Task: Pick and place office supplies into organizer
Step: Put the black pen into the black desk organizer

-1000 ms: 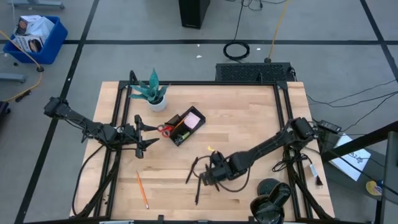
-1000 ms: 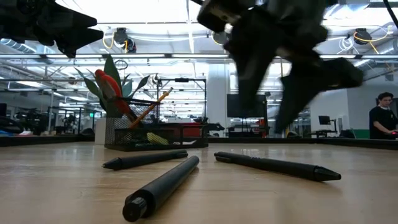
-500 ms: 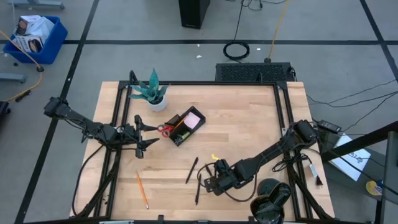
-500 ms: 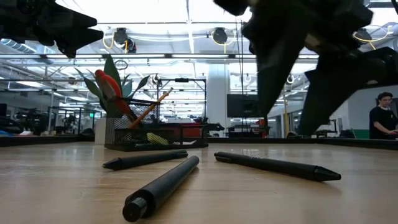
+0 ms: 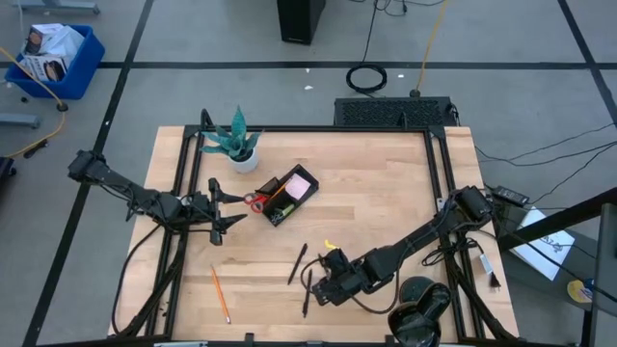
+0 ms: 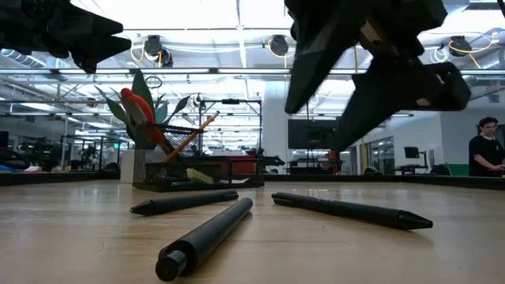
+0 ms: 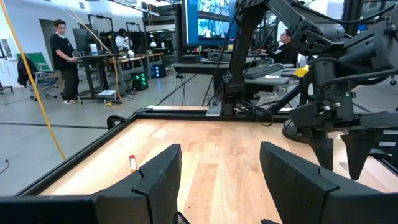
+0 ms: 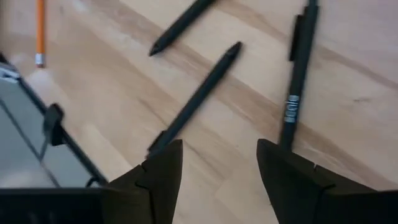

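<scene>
A: High view: right gripper [image 5: 321,289] over the black pens [image 5: 298,263] near the bench [image 5: 386,193] front edge; organizer [image 5: 286,197] well away, w/ the scissors [image 5: 256,201] already in. Left gripper [image 5: 220,210] waits beside it.

B: Low view?

A: Right jaws apart, empty, above the pens.

B: Right wrist?

A: One pen [image 8: 194,99] lies between the jaws, another just outside. Risk: pinching two, or a roll-away.

B: Hidden?

A: Organizer compartments, prob. too small to read.

no legible text; white print on black pen [image 8: 297,74] too blurred
</scene>
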Controlling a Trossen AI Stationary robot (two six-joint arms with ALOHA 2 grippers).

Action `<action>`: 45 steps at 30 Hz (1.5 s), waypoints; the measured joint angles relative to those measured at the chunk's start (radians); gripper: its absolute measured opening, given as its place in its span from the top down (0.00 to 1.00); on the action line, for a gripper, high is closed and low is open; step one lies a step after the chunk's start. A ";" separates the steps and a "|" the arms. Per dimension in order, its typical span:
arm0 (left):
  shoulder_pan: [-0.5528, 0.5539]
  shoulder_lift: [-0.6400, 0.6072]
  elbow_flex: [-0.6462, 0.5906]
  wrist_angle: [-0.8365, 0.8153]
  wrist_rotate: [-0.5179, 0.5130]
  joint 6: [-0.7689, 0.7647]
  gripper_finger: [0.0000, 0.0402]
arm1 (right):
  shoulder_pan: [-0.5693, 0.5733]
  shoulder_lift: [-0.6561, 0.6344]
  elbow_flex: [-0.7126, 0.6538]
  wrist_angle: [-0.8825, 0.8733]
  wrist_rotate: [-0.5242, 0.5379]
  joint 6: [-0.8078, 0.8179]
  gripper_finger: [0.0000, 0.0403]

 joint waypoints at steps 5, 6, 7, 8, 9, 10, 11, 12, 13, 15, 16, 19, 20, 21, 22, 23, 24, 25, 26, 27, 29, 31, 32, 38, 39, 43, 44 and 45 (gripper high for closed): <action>0.000 0.000 0.000 0.000 0.000 0.000 0.44 | 0.002 0.000 0.000 0.062 0.024 0.021 0.51; 0.000 0.000 0.000 0.000 0.000 0.000 0.44 | 0.002 0.000 0.000 0.085 0.024 0.018 0.51; 0.000 0.000 0.000 0.000 0.000 0.000 0.44 | 0.002 0.000 0.000 0.104 0.030 0.005 0.51; 0.000 0.000 0.000 0.000 0.000 0.000 0.44 | 0.002 0.000 0.000 0.115 0.041 -0.011 0.51; 0.000 0.000 0.000 0.000 0.000 0.000 0.44 | 0.002 0.000 0.000 0.118 0.053 -0.016 0.51; 0.000 0.000 0.000 0.000 0.000 0.000 0.44 | 0.002 0.000 0.000 0.115 0.055 -0.011 0.51; 0.000 0.000 0.000 0.000 0.000 0.000 0.44 | 0.002 0.000 0.000 0.114 0.054 -0.001 0.51; 0.000 0.000 0.000 0.000 0.000 0.000 0.44 | 0.002 0.000 0.000 0.110 0.051 0.003 0.51; 0.000 0.000 0.000 0.000 0.000 0.000 0.44 | 0.002 0.000 0.000 0.104 0.052 0.003 0.51; 0.000 0.000 0.000 0.000 0.000 0.000 0.44 | 0.002 0.000 0.000 0.087 0.073 -0.024 0.51; 0.000 0.000 0.000 0.000 0.000 0.000 0.44 | 0.002 0.000 0.000 0.078 0.091 -0.047 0.51; 0.000 0.000 0.000 0.000 0.000 0.000 0.44 | 0.001 0.000 0.008 0.047 0.105 -0.067 0.51; 0.000 0.000 0.000 0.000 0.000 0.000 0.44 | 0.000 0.002 0.018 0.018 0.106 -0.064 0.51; 0.000 0.000 0.000 0.000 0.000 0.000 0.44 | -0.001 0.013 0.036 -0.016 0.105 -0.055 0.51; 0.000 0.000 0.000 0.000 0.000 0.000 0.44 | -0.004 0.028 0.062 -0.051 0.103 -0.040 0.51; 0.000 0.000 0.000 0.000 0.000 0.000 0.44 | -0.006 0.044 0.091 -0.102 0.105 -0.027 0.51; 0.000 0.000 0.000 -0.001 0.000 0.000 0.44 | -0.006 0.057 0.119 -0.163 0.107 -0.010 0.51; 0.000 0.000 0.000 -0.002 0.000 0.000 0.44 | -0.008 0.071 0.151 -0.225 0.103 0.004 0.51; 0.000 0.000 0.000 -0.002 0.000 0.000 0.44 | -0.014 0.088 0.180 -0.287 0.096 0.015 0.51; 0.000 0.000 0.000 0.000 0.000 0.000 0.44 | -0.021 0.103 0.207 -0.333 0.072 0.024 0.51; 0.000 0.000 0.000 -0.002 0.000 0.000 0.44 | -0.030 0.132 0.247 -0.401 0.026 0.046 0.51; 0.000 0.000 0.000 -0.001 0.000 0.000 0.44 | -0.036 0.161 0.275 -0.422 0.015 0.046 0.51; 0.000 0.000 0.000 0.001 0.000 0.000 0.44 | -0.040 0.172 0.287 -0.424 0.005 0.044 0.51; 0.000 0.000 0.000 0.000 0.000 0.000 0.44 | -0.040 0.249 0.424 -0.561 -0.065 0.046 0.51; 0.000 0.000 0.000 0.000 0.000 0.000 0.44 | -0.038 0.259 0.442 -0.587 -0.079 0.045 0.51; 0.000 0.000 0.000 0.000 0.000 0.000 0.44 | -0.018 0.272 0.477 -0.585 -0.061 0.007 0.51; 0.000 0.000 0.000 0.000 0.000 0.000 0.44 | -0.016 0.272 0.478 -0.571 -0.049 -0.009 0.51; 0.000 0.000 0.000 0.000 0.000 0.000 0.44 | -0.016 0.272 0.478 -0.564 -0.039 -0.022 0.51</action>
